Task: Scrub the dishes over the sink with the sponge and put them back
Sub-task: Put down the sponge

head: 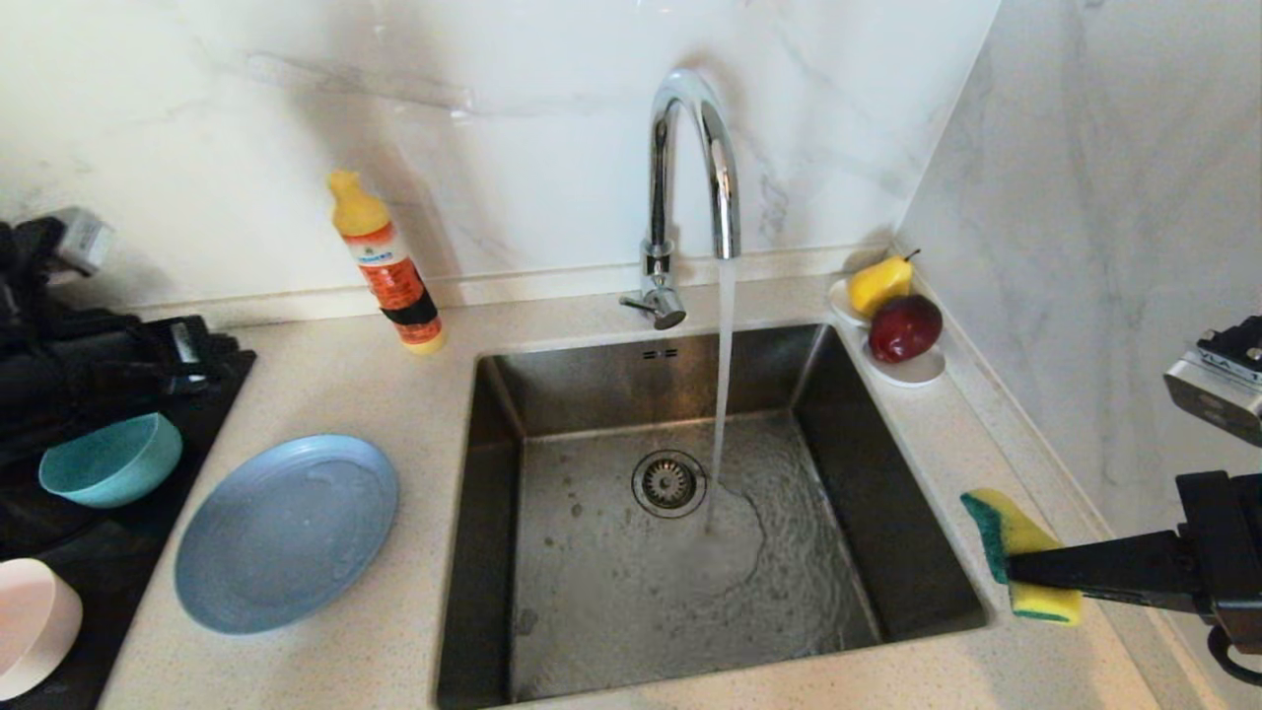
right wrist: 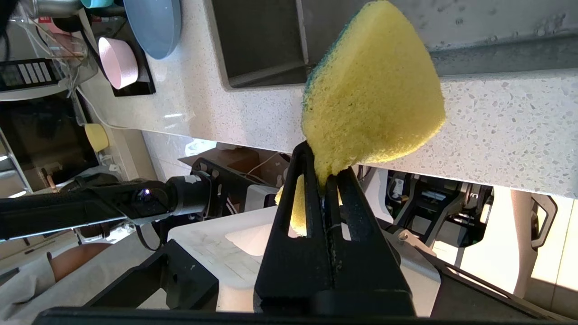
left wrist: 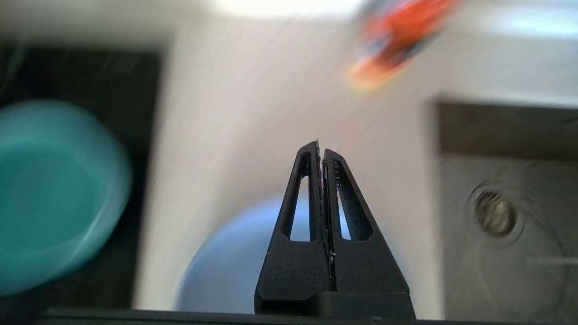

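The blue-grey plate (head: pixel 286 532) lies on the counter left of the sink (head: pixel 868 493). A teal bowl (head: pixel 111 459) and a pale pink bowl (head: pixel 35 623) sit on the black mat further left. My right gripper (head: pixel 1016 572) hovers over the counter at the sink's right rim, shut on the yellow sponge (head: pixel 1020 557), whose green face points toward the sink. In the right wrist view the sponge (right wrist: pixel 375 90) bulges out of the gripper (right wrist: pixel 323 167). My left gripper (left wrist: pixel 321 146) is shut and empty, with the plate (left wrist: pixel 226 266) below it, the teal bowl (left wrist: pixel 54 194) to one side and the sink (left wrist: pixel 505 135) to the other.
Water runs from the chrome tap (head: pixel 690 168) into the basin beside the drain strainer (head: pixel 668 483). An orange detergent bottle (head: pixel 386 264) stands behind the plate. A white dish (head: pixel 912 370) with a pear and an apple sits at the sink's back right corner, close to the side wall.
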